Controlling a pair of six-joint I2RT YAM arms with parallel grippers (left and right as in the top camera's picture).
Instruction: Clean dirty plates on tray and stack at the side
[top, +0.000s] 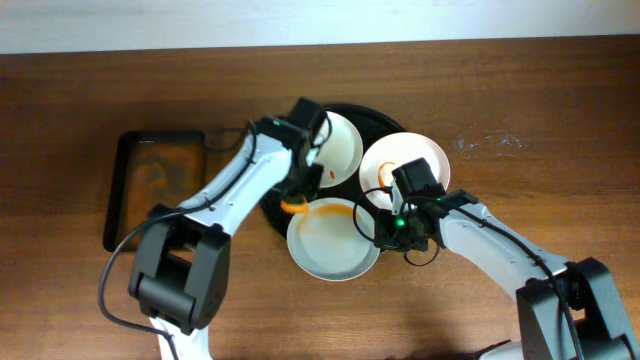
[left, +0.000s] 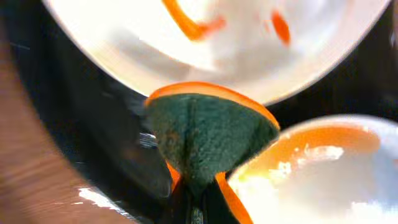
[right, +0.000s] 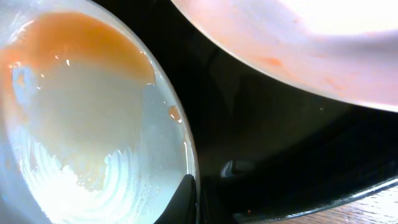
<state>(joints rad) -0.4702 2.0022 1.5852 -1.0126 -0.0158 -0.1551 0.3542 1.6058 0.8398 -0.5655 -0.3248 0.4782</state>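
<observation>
- holding sponge (left: 208, 134) in left gripper (top: 294, 201), above left part of tray (top: 372, 117)
- at blue-green plate (top: 330, 240) rim with right gripper (top: 388, 228), front edge of tray; closed
- expect stiff, wet, slippery, breakable plate: pinch rim, lift level

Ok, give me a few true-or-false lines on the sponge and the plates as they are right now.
1. The left hand holds the sponge. True.
2. The sponge lies flat inside a plate. False: it is over the round tray, between the white plate and the pale blue-green plate.
3. Two plates are stacked beside the tray. False: these two and the pale pink plate lie unstacked at the tray.
4. The pale blue-green plate carries orange sauce. True.
</observation>
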